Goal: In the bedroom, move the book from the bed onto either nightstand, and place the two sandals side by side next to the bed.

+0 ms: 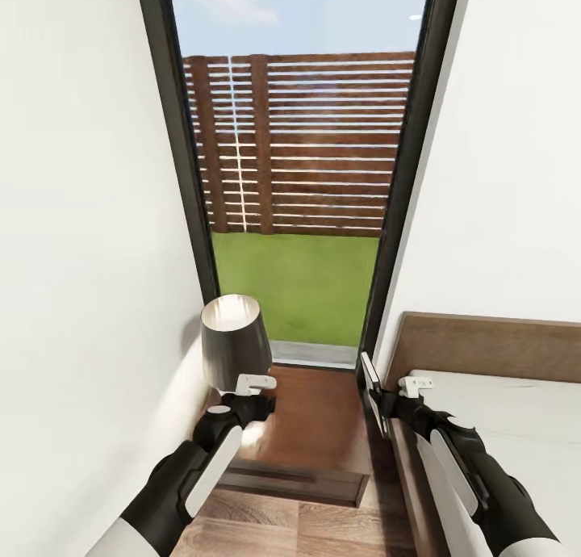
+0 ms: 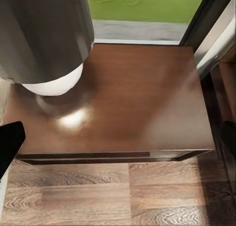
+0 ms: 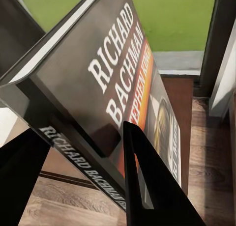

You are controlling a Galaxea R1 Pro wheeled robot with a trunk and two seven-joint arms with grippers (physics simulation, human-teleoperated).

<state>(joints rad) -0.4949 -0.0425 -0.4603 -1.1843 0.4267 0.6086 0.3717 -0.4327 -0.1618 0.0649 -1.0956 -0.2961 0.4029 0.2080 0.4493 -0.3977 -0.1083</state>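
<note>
right tool gripping book, lamp on nightstand

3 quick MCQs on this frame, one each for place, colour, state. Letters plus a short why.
1. Where does the lamp stand?
A. on the bed
B. on the nightstand
C. on the floor

2. What colour is the lamp's shade?
A. dark grey
B. bright blue
C. orange

3. What is the right gripper doing?
A. hanging open with nothing in it
B. shut on the book
C. pressing on the mattress

Answers:
1 B: its white base sits on the glossy brown top of the nightstand, toward the wall side.
2 A: the shade reads dark grey in the head view.
3 B: the book sits clamped between its black fingers, held on edge beside the bed.
</note>
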